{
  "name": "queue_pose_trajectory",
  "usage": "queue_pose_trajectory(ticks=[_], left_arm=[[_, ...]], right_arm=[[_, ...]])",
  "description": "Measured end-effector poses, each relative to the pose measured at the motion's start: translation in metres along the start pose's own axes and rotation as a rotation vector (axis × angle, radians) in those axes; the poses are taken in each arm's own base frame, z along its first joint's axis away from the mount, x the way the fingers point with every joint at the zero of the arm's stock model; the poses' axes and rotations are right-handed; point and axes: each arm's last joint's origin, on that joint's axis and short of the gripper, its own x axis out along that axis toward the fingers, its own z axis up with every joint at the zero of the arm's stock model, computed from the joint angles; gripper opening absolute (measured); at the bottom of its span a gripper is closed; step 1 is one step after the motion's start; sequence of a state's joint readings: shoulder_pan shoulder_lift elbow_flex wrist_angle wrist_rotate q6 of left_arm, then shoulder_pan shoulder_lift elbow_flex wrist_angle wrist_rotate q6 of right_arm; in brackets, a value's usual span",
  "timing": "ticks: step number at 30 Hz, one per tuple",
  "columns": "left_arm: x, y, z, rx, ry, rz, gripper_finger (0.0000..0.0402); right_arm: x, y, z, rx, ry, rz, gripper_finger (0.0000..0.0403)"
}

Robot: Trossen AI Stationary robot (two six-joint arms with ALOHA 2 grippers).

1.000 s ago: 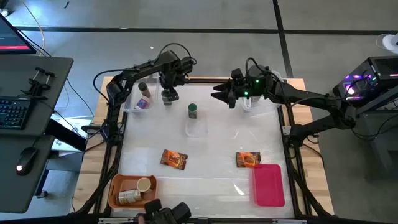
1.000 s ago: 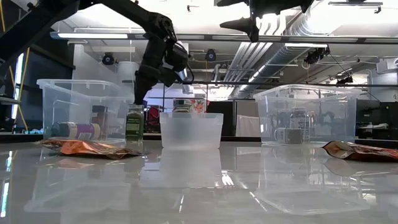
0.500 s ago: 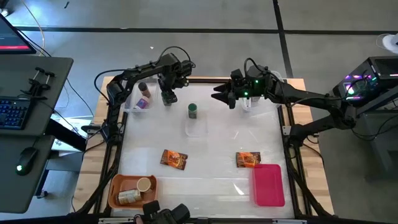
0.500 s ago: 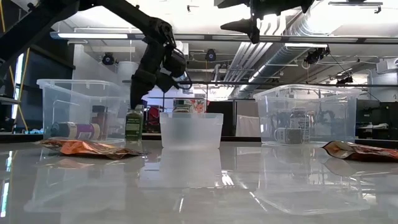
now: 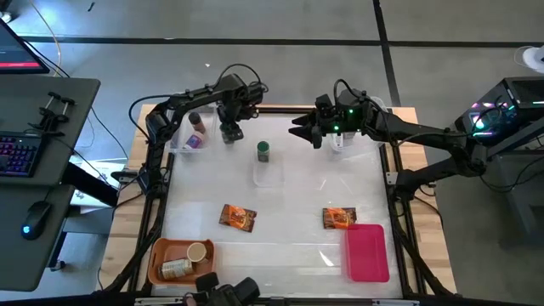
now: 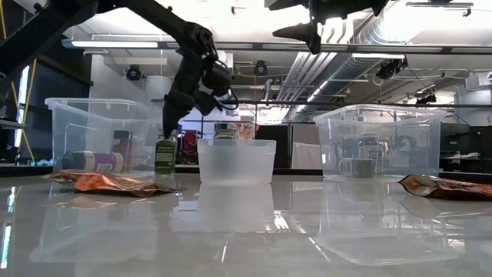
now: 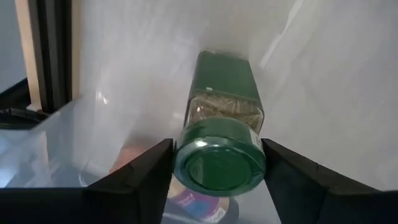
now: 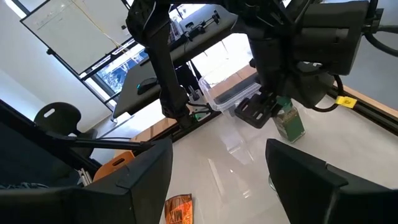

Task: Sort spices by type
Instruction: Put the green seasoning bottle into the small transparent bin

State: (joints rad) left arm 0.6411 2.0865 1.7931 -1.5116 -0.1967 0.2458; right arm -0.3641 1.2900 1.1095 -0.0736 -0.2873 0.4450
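Note:
My left gripper (image 5: 230, 129) is at the table's far left, shut on a green-lidded spice jar (image 7: 219, 163), beside the left clear tub (image 5: 189, 136). That tub holds a dark-lidded jar (image 5: 195, 119) and a lying jar (image 5: 195, 142). A second green-lidded jar (image 5: 263, 151) stands on its base by a small clear tub (image 5: 269, 175). Two orange-red foil packets (image 5: 237, 218) (image 5: 339, 218) lie flat nearer. My right gripper (image 5: 299, 129) hangs open high above the far middle, touching nothing. My left gripper pinches the jar between its two fingers at the green lid (image 7: 186, 149), one finger (image 7: 152, 168) on each side. It comes from above, pointing down. The jar (image 6: 164, 154) stays upright below the fingers, its base at table level; whether it rests there, I cannot tell.
An orange tray (image 5: 158, 255) at the near left holds tan-lidded jars. A pink tray (image 5: 367, 252) lies near right. The right clear tub (image 6: 377, 142) with jars stands at the far right. Bare table lies in the middle.
My left gripper has come down a little over the green-lidded jar, which has stayed in place. My right gripper has stayed still.

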Motion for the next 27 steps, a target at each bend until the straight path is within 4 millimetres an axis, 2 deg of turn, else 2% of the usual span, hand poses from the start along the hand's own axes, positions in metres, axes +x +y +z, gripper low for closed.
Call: queue_pose_trajectory(ticks=[5, 9, 12, 17, 20, 23, 27], left_arm=[[-0.001, 0.0, -0.002, 0.042, 0.02, -0.004, 0.0156], [-0.005, 0.001, -0.001, 0.033, -0.018, 0.013, 0.0156], [-0.017, 0.004, 0.0, 0.022, -0.063, 0.028, 0.0156], [-0.059, 0.012, -0.001, -0.073, -0.211, 0.075, 0.0156], [-0.089, 0.009, -0.008, -0.108, -0.333, 0.07, 0.0156], [-0.116, -0.013, -0.023, -0.067, -0.412, 0.048, 0.0156], [-0.149, -0.049, -0.054, 0.002, -0.51, 0.057, 0.0156]], right_arm=[[0.0, 0.0, 0.0, -0.001, 0.0, 0.0, 0.0252], [0.0, 0.0, 0.0, -0.008, 0.0, 0.0, 0.0252], [-0.006, 0.001, 0.003, -0.022, -0.016, 0.002, 0.0252], [-0.03, 0.005, 0.017, -0.063, -0.102, 0.008, 0.0252], [-0.046, 0.008, 0.024, -0.072, -0.15, 0.003, 0.0252], [-0.058, 0.012, 0.027, -0.077, -0.181, -0.007, 0.0252], [-0.066, 0.013, 0.024, -0.076, -0.165, -0.044, 0.0252]])
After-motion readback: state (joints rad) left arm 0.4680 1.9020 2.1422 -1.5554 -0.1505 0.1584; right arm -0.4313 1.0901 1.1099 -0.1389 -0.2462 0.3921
